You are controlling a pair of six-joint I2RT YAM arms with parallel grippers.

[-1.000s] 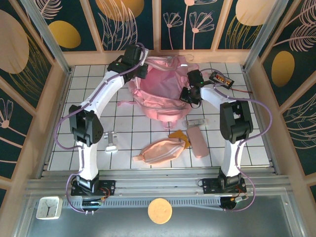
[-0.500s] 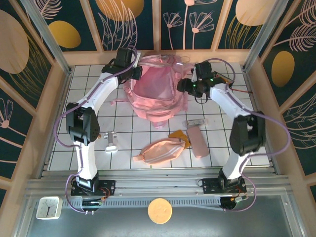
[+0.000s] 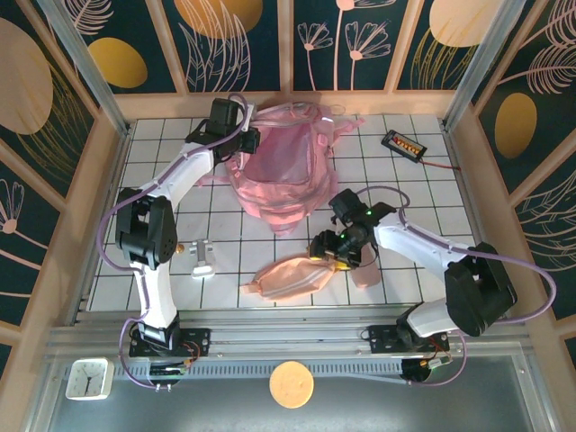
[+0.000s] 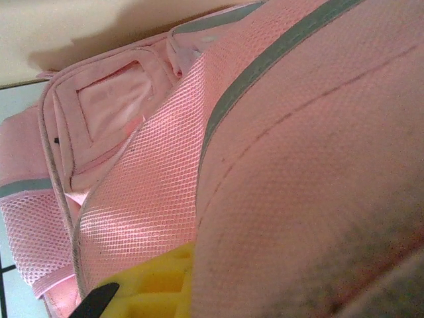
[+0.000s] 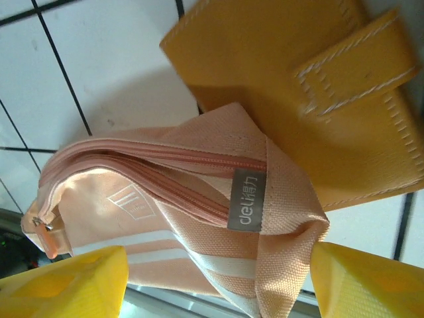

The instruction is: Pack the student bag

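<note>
Dark teal walls [image 3: 369, 72] with gold botanical print, pale wood framing [image 3: 286, 45]; white gridded tabletop [image 3: 162, 153]

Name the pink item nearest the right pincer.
The peach-pink zipped pouch with the grey deli tag: its end lies framed by the open right pincer. The slim case lies aside, the backpack farther back.
</note>
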